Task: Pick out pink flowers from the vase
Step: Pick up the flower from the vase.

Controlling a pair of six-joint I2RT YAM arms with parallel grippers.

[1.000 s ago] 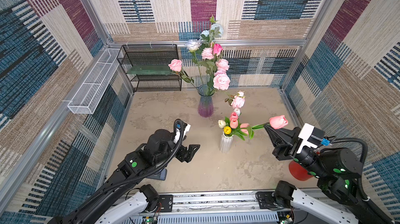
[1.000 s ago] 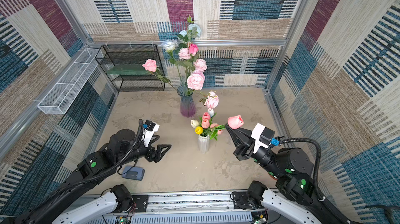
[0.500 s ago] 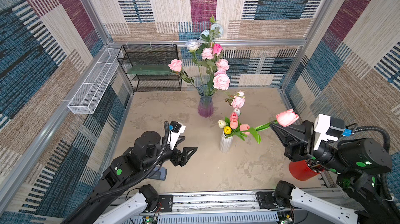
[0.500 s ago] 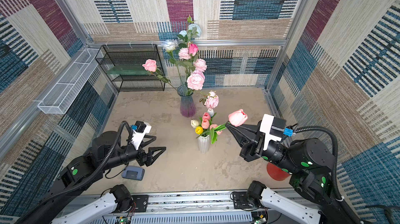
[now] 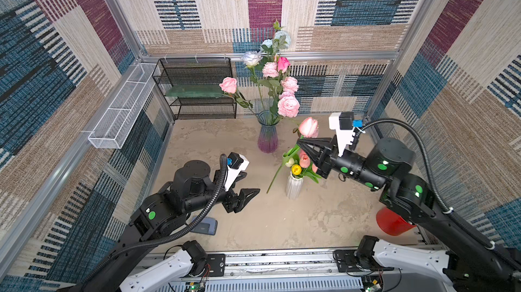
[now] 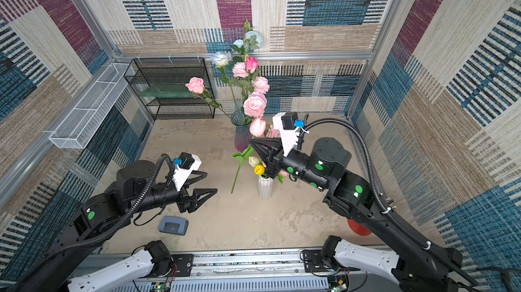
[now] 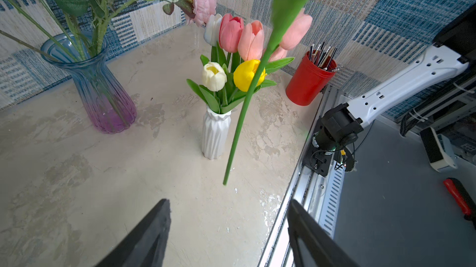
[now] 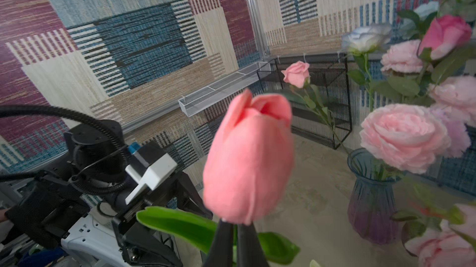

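Holding the pink tulip [image 5: 308, 127] lifted clear of the white ribbed vase [image 5: 293, 189], the right gripper [image 5: 299, 140] was clamped on the stem just under the bloom. The stem [image 5: 277, 173] hung free beside the vase, above the table. The left gripper [image 6: 211, 181] hovered near the stem's end, jaws apart. This looked like the handover step. The next move probably called for lining the thin stem up between the left jaws. Other pink tulips [image 7: 230, 32] stood in the vase.
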